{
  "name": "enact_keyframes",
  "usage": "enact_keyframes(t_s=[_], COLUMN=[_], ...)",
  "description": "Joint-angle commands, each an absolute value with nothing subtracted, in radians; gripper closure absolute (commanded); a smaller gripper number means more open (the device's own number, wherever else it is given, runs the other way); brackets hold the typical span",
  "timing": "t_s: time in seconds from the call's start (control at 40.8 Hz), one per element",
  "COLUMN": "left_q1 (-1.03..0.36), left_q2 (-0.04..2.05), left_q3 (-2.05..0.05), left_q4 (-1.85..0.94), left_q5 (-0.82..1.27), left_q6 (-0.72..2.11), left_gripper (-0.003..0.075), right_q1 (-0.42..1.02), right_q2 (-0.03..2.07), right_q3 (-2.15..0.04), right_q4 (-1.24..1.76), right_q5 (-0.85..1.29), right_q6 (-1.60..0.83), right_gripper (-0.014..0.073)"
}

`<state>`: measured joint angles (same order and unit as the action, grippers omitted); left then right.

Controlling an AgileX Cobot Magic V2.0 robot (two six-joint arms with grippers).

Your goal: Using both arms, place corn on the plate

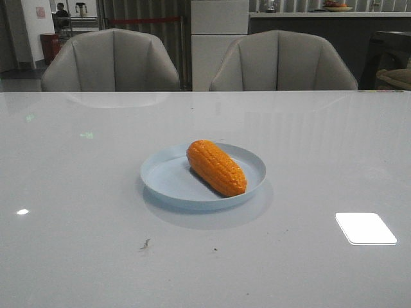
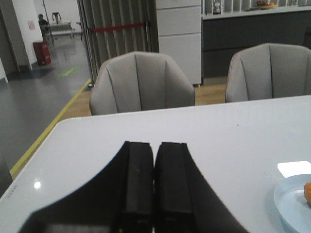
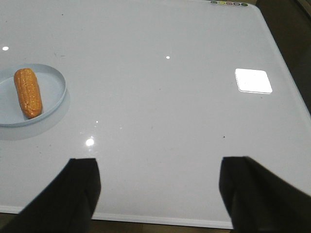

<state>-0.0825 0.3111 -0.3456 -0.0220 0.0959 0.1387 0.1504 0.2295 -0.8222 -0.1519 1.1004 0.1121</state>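
Corn (image 1: 216,167) lies on the plate (image 1: 168,181); I judge it placed. Left hand (image 2: 155,182) is pressed together, right hand (image 3: 158,196) apart; I'd keep both clear of the desk (image 1: 77,192).

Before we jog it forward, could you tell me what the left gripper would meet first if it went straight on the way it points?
Probably nothing soon: the shut left gripper points across bare table toward a grey chair beyond the far edge. The plate lies off to one side.
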Motion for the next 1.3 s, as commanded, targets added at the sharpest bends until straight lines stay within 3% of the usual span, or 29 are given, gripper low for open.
enact_keyframes(t_s=[0.0,0.27,0.637,0.76,1.275], left_q1=[-0.083,-0.081,-0.078,-0.078,-0.078], left_q2=[0.233,-0.03,-0.023,-0.023,-0.021], left_q3=[-0.293,-0.149,0.046,0.044,0.044], left_q4=[0.0,0.015,0.015,0.013,0.0], left_q5=[-0.056,-0.059,-0.119,-0.039,-0.037], left_q6=[0.131,0.131,0.131,0.131,0.131], left_gripper=[0.0624,0.0624,0.0624,0.0624,0.0624], right_q1=[0.145,0.145,0.145,0.145,0.145], right_q2=[0.252,0.252,0.252,0.252,0.252], right_q3=[-0.845,-0.845,-0.845,-0.845,-0.845], right_q4=[-0.172,-0.172,-0.171,-0.171,-0.171], right_q5=[1.029,1.029,1.034,1.034,1.034], right_q6=[0.113,0.113,0.113,0.113,0.113], right_gripper=[-0.0014,-0.0014,-0.0014,-0.0014,-0.0014])
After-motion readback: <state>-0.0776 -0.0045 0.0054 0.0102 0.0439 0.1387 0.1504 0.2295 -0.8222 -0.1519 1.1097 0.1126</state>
